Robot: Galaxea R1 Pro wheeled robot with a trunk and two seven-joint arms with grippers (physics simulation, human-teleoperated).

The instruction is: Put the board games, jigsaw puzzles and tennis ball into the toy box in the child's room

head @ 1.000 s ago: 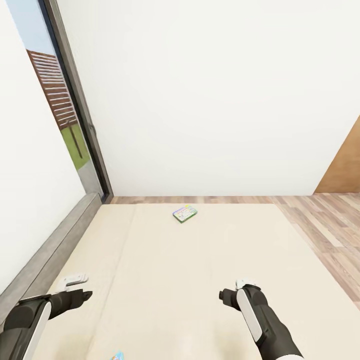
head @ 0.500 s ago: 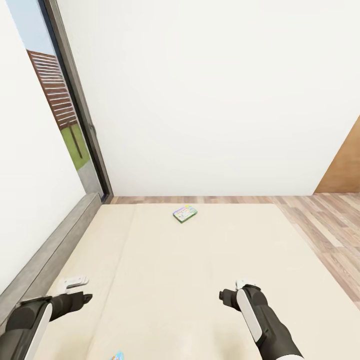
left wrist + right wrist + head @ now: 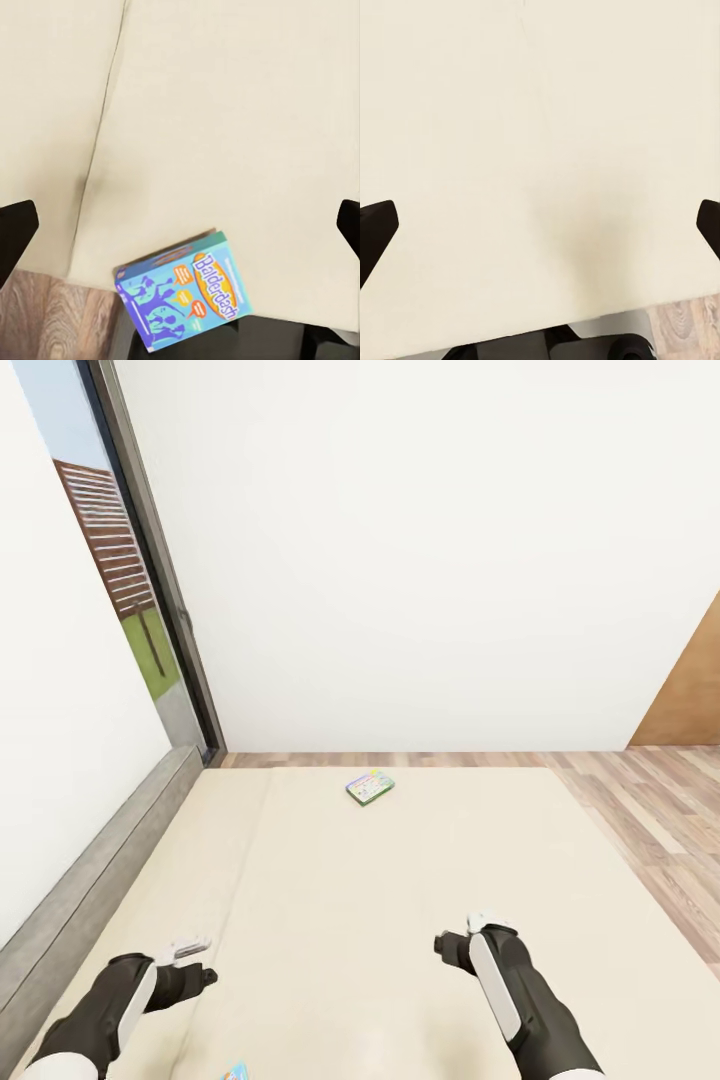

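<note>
White walls back the cream bed; a green board game lies at twelve o'clock, the blue board game at six beneath the spread left tool. Collecting step: lower, pinch it

bed fills fwd view, headboard along L edge | 1 board game on bed nr far edge, centre | 2nd game on bed at nr edge, by seam btwn mattresses | floor R of & behind bed | window far L
</note>
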